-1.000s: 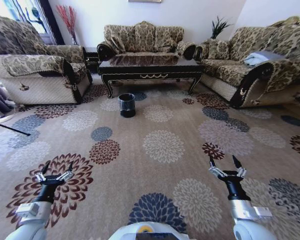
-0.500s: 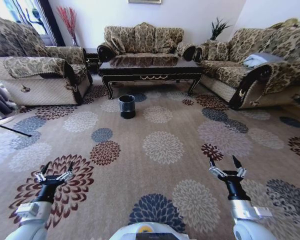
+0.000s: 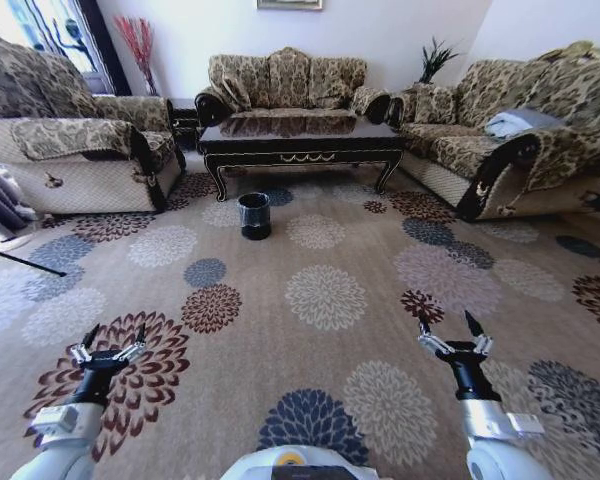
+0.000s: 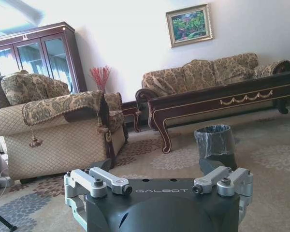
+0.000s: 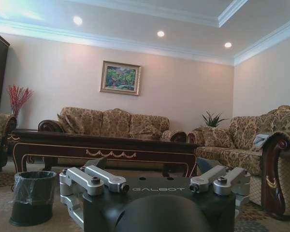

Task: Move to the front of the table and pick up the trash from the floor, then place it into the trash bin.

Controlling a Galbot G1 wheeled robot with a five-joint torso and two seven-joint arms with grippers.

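Note:
The long dark table (image 3: 300, 140) with its gold ornament stands far ahead, between the sofas. The small black trash bin (image 3: 254, 215) with its plastic liner sits on the patterned floor (image 3: 280, 350), just in front of the table's left half. I cannot make out any trash on the carpet. My left gripper (image 3: 113, 335) and right gripper (image 3: 451, 325) hover high over the near carpet, both open and empty. The left wrist view has the bin (image 4: 215, 145) before the table (image 4: 222, 99). In the right wrist view the bin (image 5: 33, 195) stands below the table (image 5: 106, 145).
Patterned sofas ring the table: one at left (image 3: 70, 140), one behind (image 3: 285, 80), one at right (image 3: 520, 140). A thin dark rod (image 3: 20, 260) lies on the carpet at far left. Wide open carpet stretches between me and the bin.
The whole head picture has shifted slightly downward, so the camera has moved a little. Both grippers hold the same open pose.

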